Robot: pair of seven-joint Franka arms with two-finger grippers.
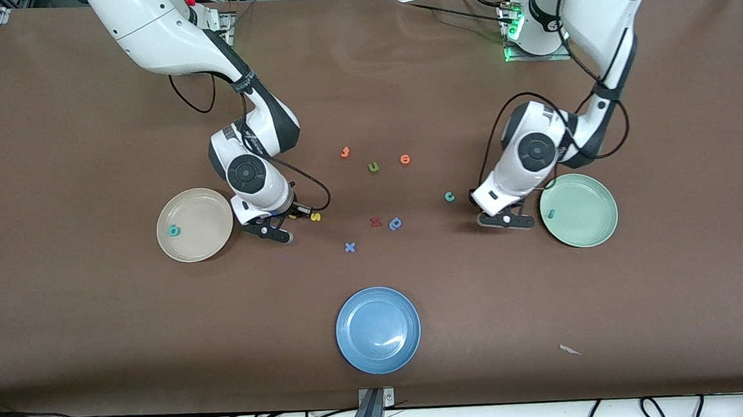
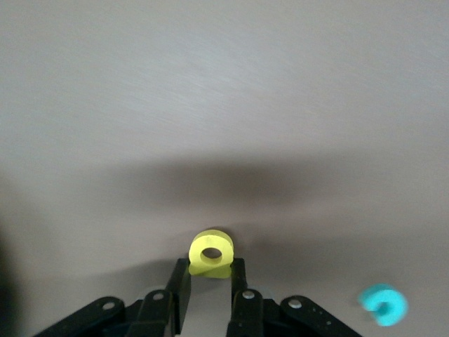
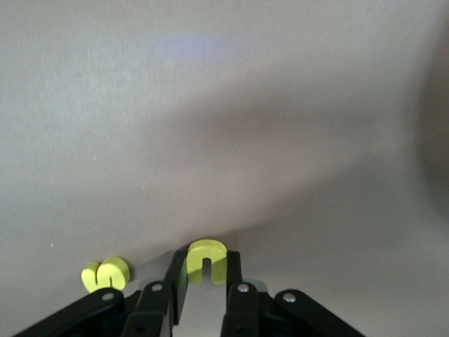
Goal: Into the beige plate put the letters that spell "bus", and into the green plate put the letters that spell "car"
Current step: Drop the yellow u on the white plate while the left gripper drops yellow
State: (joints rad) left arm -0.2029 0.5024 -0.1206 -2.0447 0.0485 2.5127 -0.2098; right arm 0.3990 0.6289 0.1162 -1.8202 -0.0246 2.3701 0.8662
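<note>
The beige plate (image 1: 200, 209) lies toward the right arm's end of the table with the teal b (image 1: 173, 231) in it. Beside it, low at the table, my right gripper (image 1: 277, 228) (image 3: 207, 272) is shut on the yellow u (image 3: 207, 262). The yellow s (image 1: 315, 217) (image 3: 105, 274) lies just beside it. The green plate (image 1: 588, 211) holds the teal r (image 1: 550, 212). Next to that plate my left gripper (image 1: 506, 218) (image 2: 210, 272) is shut on the yellow a (image 2: 210, 254), down at the table. The teal c (image 1: 449, 196) (image 2: 384, 305) lies close by.
Mid-table lie an orange t (image 1: 345, 152), an olive u (image 1: 373, 167), an orange e (image 1: 405, 160), a red z (image 1: 375, 222), a blue p (image 1: 395, 223) and a blue x (image 1: 349, 247). A blue plate (image 1: 377, 329) sits nearest the front camera, a paper scrap (image 1: 570, 350) beside it.
</note>
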